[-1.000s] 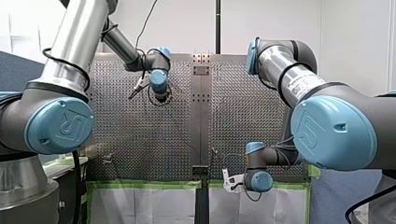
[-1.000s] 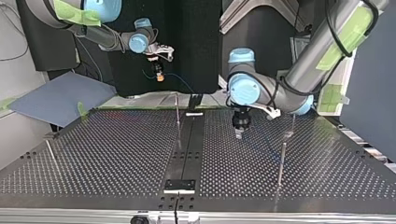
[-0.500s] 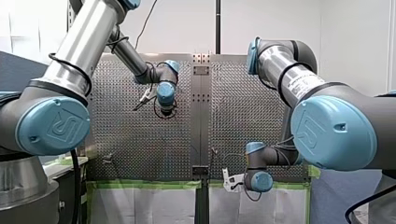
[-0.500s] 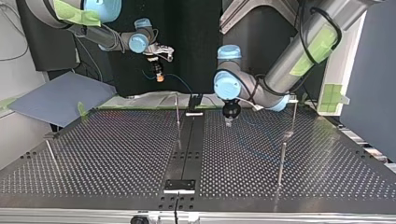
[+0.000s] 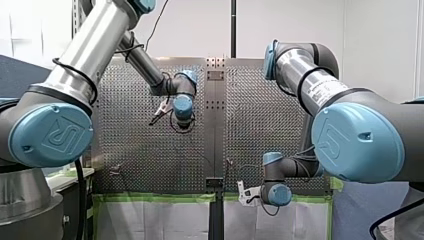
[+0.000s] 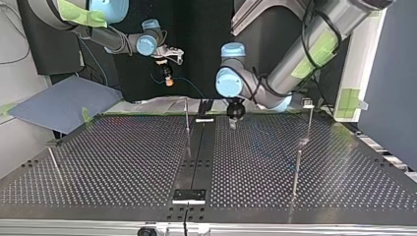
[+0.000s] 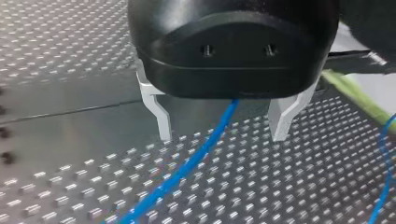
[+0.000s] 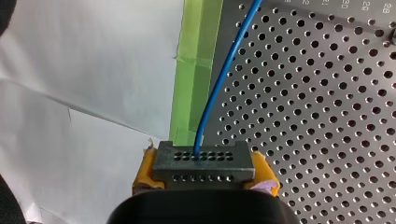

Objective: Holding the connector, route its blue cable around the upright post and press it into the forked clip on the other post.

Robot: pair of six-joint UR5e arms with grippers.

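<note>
In the right wrist view my right gripper has its yellow pads shut on a black connector. The blue cable leaves the connector and runs over the perforated table. In the top view this gripper hangs beyond the table's far edge. My left gripper is open high over the plate, and the blue cable runs above the plate between its metal fingers. That gripper is just right of the centre strip in the top view. A thin upright post stands left of it.
A taller post with a small head stands at the top view's right, and a plain post stands nearer the camera. Another thin post leans at the left. Green tape edges the table, with white sheeting beyond it.
My left arm has swung toward the top view's left and the table's far edge, stopping near the centre strip. My right arm and the connector have stayed put.
</note>
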